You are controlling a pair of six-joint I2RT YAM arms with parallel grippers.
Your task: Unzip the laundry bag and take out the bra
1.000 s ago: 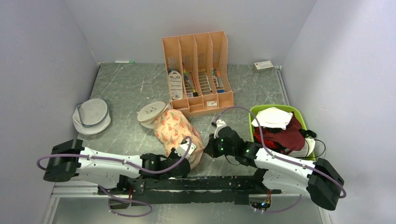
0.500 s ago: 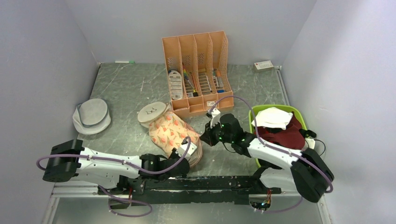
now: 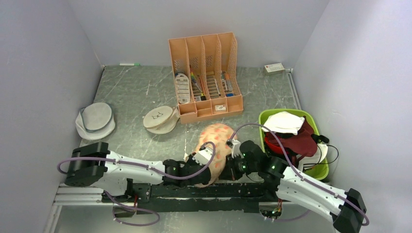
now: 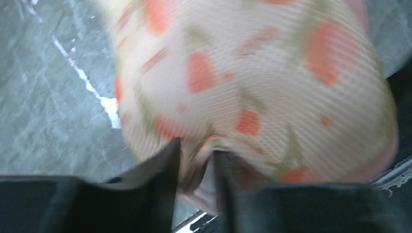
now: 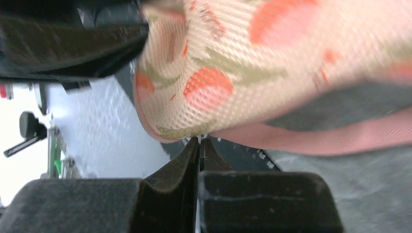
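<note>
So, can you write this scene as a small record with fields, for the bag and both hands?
laundry bag: fruit print, at the near edge of the table, between both hands
left hand: bag fabric between its fingers; grip uncertain
right hand: shut, tips at the bag's pink edge
zip: not visible
bra: not visible
nearby: green basket with clothes, right; round beige pouch, behind left

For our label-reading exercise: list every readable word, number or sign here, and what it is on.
No words or numbers are readable.
Printing on the small box, back right: too small.
Labels on the orange file rack: too small.
On the round beige pouch: glasses drawing only.
On the laundry bag: fruit print only.
</note>
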